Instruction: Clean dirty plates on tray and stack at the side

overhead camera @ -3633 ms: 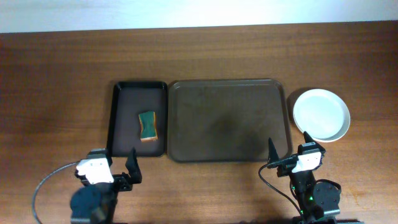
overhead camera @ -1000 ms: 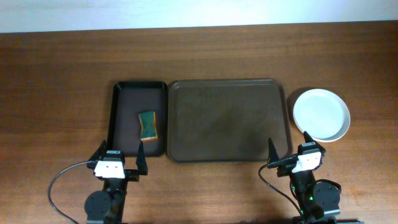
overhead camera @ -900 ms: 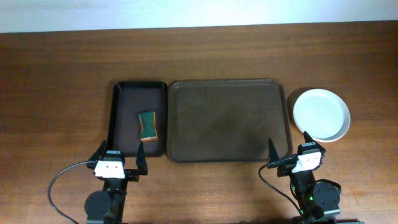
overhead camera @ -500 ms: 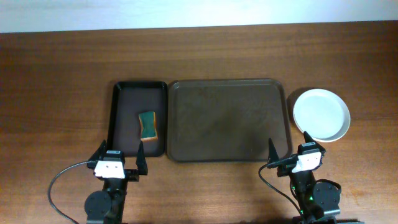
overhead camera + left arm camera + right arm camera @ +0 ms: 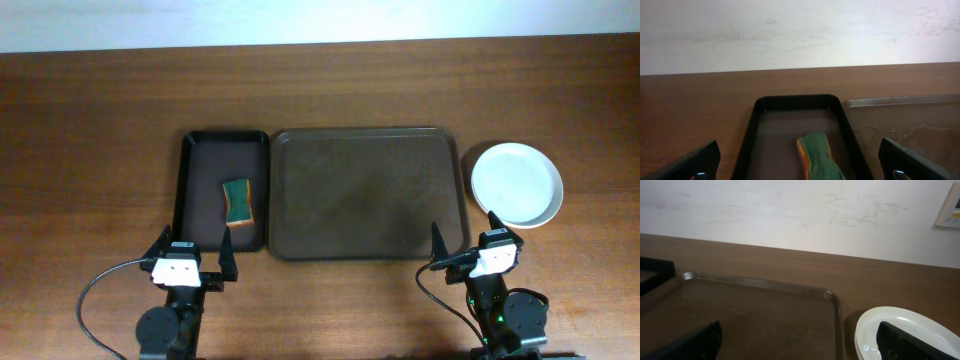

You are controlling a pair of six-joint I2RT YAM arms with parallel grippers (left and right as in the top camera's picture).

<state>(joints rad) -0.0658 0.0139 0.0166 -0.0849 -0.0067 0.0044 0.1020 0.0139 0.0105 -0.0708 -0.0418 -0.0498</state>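
L gripper [image 5: 193, 252] had swung from skewed pose to square-on in front of black tray [image 5: 184, 190], then sat motionless. R gripper [image 5: 466, 238] never moved. Both sets of fingers apart, holding nothing. Sponge [image 5: 237, 202] lay in black tray. Brown tray [image 5: 365, 195] bare. White plate [image 5: 516, 185] on table just R of it; any plates beneath not discernible. Judged: task prob. done, arms parked.

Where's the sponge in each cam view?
Overhead: sponge left of centre, inside the black tray.
Left wrist: bottom centre, in that same tray.
Right wrist: not in view.
Shared landmark: the large brown tray, just right of the black tray, shows in all three views.
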